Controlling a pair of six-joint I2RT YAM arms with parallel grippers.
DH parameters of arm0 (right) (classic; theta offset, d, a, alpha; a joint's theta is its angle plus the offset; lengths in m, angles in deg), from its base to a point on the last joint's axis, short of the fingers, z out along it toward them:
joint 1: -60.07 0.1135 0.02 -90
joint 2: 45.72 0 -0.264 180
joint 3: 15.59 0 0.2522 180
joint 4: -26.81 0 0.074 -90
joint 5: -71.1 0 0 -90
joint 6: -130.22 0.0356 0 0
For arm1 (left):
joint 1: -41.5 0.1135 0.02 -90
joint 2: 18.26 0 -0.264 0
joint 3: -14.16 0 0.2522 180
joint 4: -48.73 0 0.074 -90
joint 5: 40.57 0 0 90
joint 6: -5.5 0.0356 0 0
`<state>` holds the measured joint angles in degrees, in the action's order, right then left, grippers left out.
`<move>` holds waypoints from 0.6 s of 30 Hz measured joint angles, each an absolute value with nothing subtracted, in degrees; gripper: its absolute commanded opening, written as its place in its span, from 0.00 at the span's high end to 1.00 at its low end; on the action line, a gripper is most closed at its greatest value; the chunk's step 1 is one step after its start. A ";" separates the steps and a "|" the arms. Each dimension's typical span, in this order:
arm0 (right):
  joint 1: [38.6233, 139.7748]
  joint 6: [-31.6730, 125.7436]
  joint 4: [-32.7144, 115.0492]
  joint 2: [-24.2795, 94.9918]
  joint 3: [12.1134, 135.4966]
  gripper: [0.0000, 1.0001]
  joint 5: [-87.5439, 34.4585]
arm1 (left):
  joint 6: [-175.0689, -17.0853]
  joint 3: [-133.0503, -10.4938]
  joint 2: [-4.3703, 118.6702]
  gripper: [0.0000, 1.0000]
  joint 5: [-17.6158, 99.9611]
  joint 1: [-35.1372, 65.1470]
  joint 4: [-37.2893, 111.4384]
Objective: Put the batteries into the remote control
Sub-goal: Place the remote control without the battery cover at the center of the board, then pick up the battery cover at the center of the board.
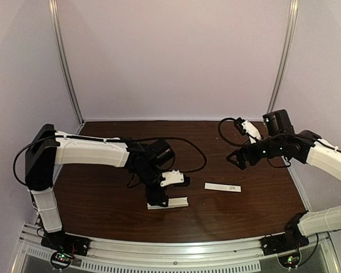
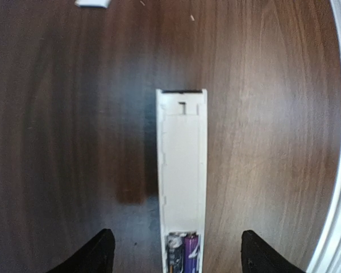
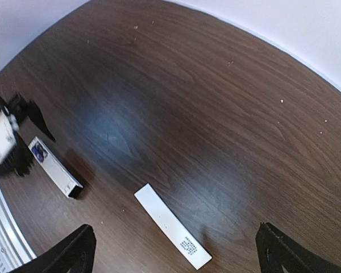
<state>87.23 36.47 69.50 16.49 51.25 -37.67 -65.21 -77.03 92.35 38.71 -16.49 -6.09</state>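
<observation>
The remote control is a white bar lying back up on the brown table, with its compartment open. The two batteries sit side by side in its left end, the dark one with a pale end on the far side and the bluish-purple one on the near side. My left gripper is open just above that end, with a finger on each side and not touching it. It also shows in the top view over the remote. My right gripper is open, empty and raised. In the right wrist view the remote lies far left.
A thinner flat white strip with a patch of small dark dots lies right of the remote, below my right gripper; it also shows in the right wrist view. A metal rail runs along the near table edge. Black cables loop behind both arms.
</observation>
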 measured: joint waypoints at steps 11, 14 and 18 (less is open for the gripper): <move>92.58 25.81 81.96 30.98 54.62 0.08 -29.01 | -71.11 -75.59 72.99 0.03 34.69 -9.76 -3.07; 92.58 23.55 84.69 33.98 55.53 0.10 -28.11 | -72.29 -73.53 71.54 0.03 33.10 -8.49 -1.89; 92.58 20.93 87.58 39.03 57.76 0.14 -27.68 | -73.75 -70.28 70.58 0.03 30.84 -7.36 -1.30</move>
